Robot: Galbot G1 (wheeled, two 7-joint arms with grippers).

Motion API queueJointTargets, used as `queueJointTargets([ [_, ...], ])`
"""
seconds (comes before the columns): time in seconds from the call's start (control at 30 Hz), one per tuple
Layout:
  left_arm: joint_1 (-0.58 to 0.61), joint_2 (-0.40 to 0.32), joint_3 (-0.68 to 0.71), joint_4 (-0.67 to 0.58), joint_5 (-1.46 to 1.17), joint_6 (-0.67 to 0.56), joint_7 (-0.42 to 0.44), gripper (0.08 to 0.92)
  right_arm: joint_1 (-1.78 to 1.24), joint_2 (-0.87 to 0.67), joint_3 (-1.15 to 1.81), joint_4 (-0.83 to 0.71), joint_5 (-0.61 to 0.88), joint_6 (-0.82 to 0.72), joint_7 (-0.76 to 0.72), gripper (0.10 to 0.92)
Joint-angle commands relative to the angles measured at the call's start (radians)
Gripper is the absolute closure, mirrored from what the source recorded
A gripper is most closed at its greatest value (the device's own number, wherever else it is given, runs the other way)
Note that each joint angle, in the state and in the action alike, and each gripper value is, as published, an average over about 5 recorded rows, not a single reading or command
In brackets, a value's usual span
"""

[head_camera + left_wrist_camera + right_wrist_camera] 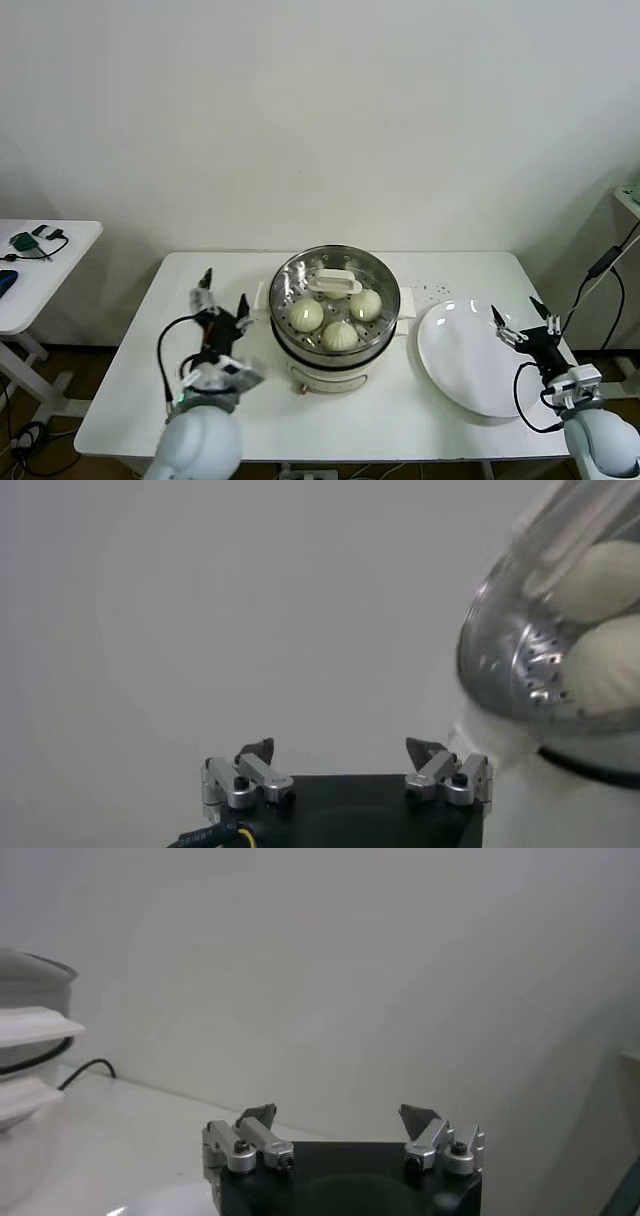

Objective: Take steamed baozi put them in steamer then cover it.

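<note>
The steamer point(288, 345), a shiny steel basket on a white pot base, stands at the table's middle. Several cream-white baozi point(341, 334) lie inside it. The clear glass cover with its white handle point(333, 283) sits on top of the steamer. My left gripper point(222, 298) is open and empty, just left of the steamer. In the left wrist view the steamer point(520, 660) with baozi point(605, 665) shows beside the open left gripper point(347, 750). My right gripper point(524, 315) is open and empty over the right edge of the white plate; it also shows in the right wrist view point(340, 1116).
A flat white plate point(470, 355) lies right of the steamer. A black cable point(603, 265) hangs at the table's right end. A side table point(40, 270) with small items stands at the far left. The wall is close behind.
</note>
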Motion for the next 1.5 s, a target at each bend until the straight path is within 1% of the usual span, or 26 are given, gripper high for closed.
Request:
queueJointTargets([
  [0.03, 0.261, -0.089, -0.405, -0.021, -0.723, -0.678, -0.197, 0.177, -0.015, 0.009, -0.014, 0.014, 0.005, 0.008, -0.013, 0.203],
  [0.1, 0.282, -0.112, -0.434, 0.007, -0.778, -0.708, -0.189, 0.177, -0.023, 0.012, -0.012, 0.019, 0.003, 0.013, -0.021, 0.203],
  [0.27, 0.323, -0.155, -0.488, 0.073, -0.878, -0.759, -0.16, 0.177, -0.048, 0.019, -0.003, 0.041, 0.059, 0.016, -0.017, 0.203],
  [0.53, 0.361, -0.157, -0.484, 0.155, -0.929, -0.809, -0.113, 0.177, -0.08, 0.022, 0.002, 0.053, 0.079, 0.041, -0.019, 0.203],
  [1.03, 0.356, -0.154, -0.462, 0.168, -0.882, -0.811, -0.07, 0.177, -0.095, 0.029, 0.007, 0.055, 0.061, 0.054, -0.041, 0.203],
  [1.5, 0.34, -0.152, -0.48, 0.182, -0.865, -0.807, -0.053, 0.177, -0.091, 0.036, 0.003, 0.049, 0.073, 0.059, -0.045, 0.203],
])
